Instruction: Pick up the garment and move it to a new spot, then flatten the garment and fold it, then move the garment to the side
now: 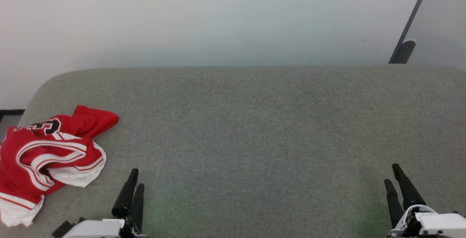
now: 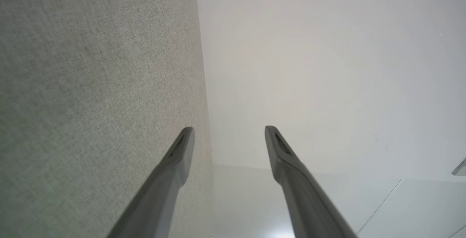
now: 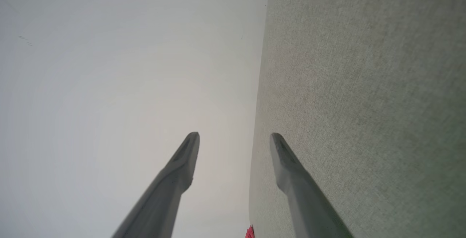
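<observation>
Left gripper [image 1: 137, 179] and right gripper [image 1: 391, 174] are both spread wide, holding nothing. The jersey [image 1: 47, 154] sits crumpled just left of the left one, well away from the right. My worry: it's bunched at the table [image 1: 255, 121] edge, so a one-layer pinch could drag it off.

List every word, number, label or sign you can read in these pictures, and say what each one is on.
On the garment: black, white-outlined characters near its far edge, crumpled and cut off by folds; too hidden to read.
On the grey padded surface and the wall: no text.
</observation>
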Tool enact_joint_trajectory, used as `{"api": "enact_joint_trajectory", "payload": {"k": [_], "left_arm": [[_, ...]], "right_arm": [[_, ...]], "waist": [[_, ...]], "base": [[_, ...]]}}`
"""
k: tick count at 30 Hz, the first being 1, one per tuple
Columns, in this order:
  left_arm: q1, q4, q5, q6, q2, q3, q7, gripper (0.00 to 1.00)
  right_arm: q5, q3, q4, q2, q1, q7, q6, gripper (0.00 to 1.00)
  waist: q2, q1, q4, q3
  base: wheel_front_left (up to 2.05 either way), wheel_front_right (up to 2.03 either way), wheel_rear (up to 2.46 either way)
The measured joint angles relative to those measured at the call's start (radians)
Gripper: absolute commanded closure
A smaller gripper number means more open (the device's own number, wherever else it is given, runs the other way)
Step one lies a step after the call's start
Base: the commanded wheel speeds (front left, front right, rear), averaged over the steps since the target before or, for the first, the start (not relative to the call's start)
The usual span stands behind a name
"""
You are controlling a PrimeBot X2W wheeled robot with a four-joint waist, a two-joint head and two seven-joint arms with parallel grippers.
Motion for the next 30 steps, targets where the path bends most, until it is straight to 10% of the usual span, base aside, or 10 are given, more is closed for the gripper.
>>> {"api": "enact_joint_trajectory", "payload": {"k": [30], "left_arm": [[-0.034,-0.053,0.568,0.018,0.058,-0.012,-0.136,0.00]], "right_arm": [[-0.424,0.137,0.051,-0.097,-0.129,-0.141,0.000,0.00]], "waist": [[0.0000,-0.0001,0.002,0.006]], "base": [[0.00,0.00,0.00]]}}
